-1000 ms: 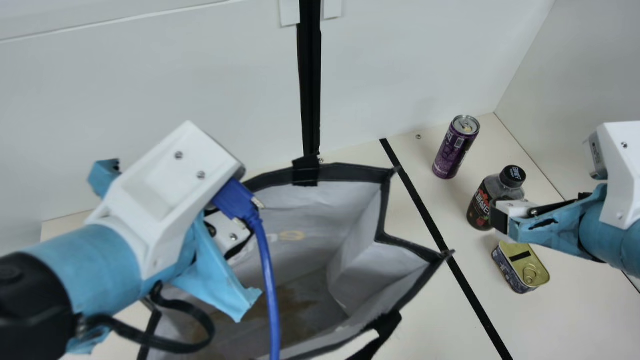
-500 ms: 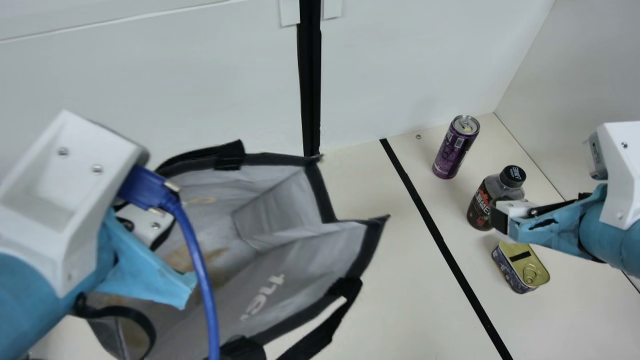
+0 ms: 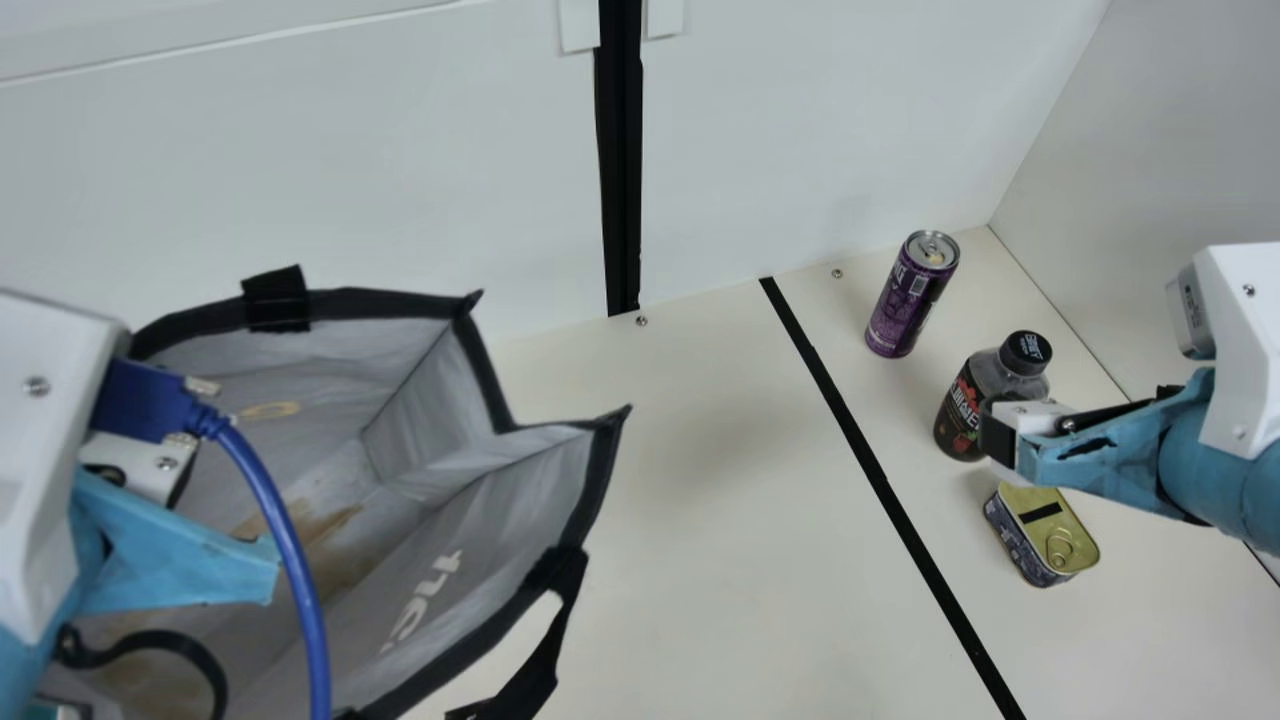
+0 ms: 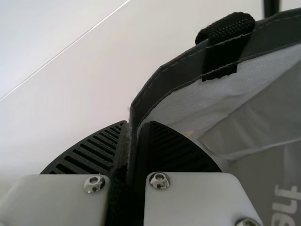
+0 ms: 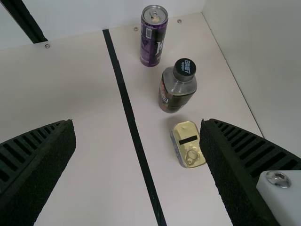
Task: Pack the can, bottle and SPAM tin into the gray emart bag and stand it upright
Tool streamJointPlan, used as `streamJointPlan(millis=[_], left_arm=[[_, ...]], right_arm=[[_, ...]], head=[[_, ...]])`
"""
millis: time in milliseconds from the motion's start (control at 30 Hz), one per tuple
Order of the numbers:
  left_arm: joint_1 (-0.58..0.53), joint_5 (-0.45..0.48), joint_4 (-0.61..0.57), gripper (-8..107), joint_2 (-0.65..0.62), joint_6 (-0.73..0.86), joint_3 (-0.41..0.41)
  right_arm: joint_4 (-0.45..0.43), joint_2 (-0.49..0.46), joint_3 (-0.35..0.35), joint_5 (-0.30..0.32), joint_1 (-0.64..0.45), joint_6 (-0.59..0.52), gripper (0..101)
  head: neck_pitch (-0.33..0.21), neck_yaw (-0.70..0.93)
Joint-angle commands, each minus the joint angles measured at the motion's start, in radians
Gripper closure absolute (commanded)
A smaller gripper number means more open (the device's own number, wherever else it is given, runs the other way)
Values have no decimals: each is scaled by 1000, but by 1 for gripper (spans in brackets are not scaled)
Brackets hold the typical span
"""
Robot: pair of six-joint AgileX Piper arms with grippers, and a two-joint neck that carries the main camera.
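Clamping gray emart bag [image 3: 430, 430] by its rim [image 4: 155, 89]; left end effector [image 3: 135, 465]

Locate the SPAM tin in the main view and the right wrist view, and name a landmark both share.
Main view: right side, just below the bottle; the SPAM tin lies flat.
Right wrist view: its gold lid is between the black stripe and one finger of the right claw.
Shared landmark: that stripe.

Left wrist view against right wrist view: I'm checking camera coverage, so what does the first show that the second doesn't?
Left wrist view: gray emart bag, its dark rim and a black strap.
Right wrist view: can, bottle, SPAM tin, and black tape line on the table.
Both: a ribbed black pair, left fingers shut on the rim, right fingers spread apart.
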Motion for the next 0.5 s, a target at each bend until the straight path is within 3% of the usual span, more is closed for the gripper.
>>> streamJointPlan(millis=[0,233,467], left_arm=[[-6,2,104,107,-10,-67,60],[-27,2,210,107,-29,-193,186],[-56,2,231,107,-24,-293,277]], right_arm=[[0,0,0,0,0,0,6],[0,0,0,0,0,0,6],[0,0,0,0,0,0,6]], head=[[-23,-1],[-23,-1],[-23,-1]])
